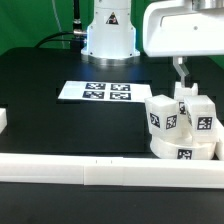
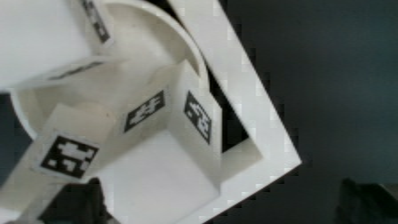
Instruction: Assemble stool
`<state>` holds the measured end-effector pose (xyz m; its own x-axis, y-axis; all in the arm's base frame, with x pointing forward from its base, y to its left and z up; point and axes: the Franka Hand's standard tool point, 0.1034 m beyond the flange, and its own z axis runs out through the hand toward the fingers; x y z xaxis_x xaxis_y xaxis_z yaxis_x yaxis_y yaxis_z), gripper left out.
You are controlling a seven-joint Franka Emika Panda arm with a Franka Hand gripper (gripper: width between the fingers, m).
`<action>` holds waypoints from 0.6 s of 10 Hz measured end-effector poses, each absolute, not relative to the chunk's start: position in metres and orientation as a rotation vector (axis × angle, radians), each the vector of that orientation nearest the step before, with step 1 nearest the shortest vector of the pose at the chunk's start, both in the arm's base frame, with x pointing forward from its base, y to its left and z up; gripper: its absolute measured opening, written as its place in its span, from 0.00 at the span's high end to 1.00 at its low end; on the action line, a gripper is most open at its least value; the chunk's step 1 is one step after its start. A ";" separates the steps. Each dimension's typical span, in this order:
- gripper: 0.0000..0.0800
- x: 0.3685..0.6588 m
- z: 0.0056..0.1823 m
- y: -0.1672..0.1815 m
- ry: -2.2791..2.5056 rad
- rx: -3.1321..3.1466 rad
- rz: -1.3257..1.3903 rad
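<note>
Roughly at the corner where two long white border rails (image 1: 100, 172) meet sits the stool, and everything else is placed from it. Its round disc seat (image 1: 180, 153) lies flat on the black table (image 1: 40, 110), pushed against the front rail, with the second rail running back along its side toward the exterior view's right. Three blocky legs stand upright on the seat: one (image 1: 160, 113) toward the exterior view's left, one (image 1: 201, 120) toward the right, and one (image 1: 187, 104) behind and between them, partly hidden by the other two. All parts are smooth white plastic with black-and-white square tags on their faces; the legs are squared-off and chunky, the seat a low cylinder. To the exterior view's right of the rear leg hangs the gripper (image 1: 181, 72), its fingers (image 1: 179, 68) spread apart and closing on nothing, though from outside only one thin finger shows clearly. In the wrist view the tagged legs (image 2: 169, 110) fill the frame close up, the curved seat rim (image 2: 169, 40) behind them and the rail corner (image 2: 249, 110) just beyond. Well apart from the stool, toward the exterior view's left and farther back, the marker board (image 1: 96, 91) lies flat, and behind that stands the arm's white base (image 1: 108, 35).
</note>
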<state>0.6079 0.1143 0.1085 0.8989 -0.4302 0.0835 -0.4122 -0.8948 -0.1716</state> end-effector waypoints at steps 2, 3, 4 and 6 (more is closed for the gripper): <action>0.19 0.608 0.108 0.113 0.437 -2.967 -0.198; 0.19 0.608 0.108 0.113 0.381 -2.977 -0.201; 0.19 0.608 0.108 0.113 0.243 -3.000 -0.211; 0.19 0.609 0.107 0.113 -0.252 -3.046 -0.237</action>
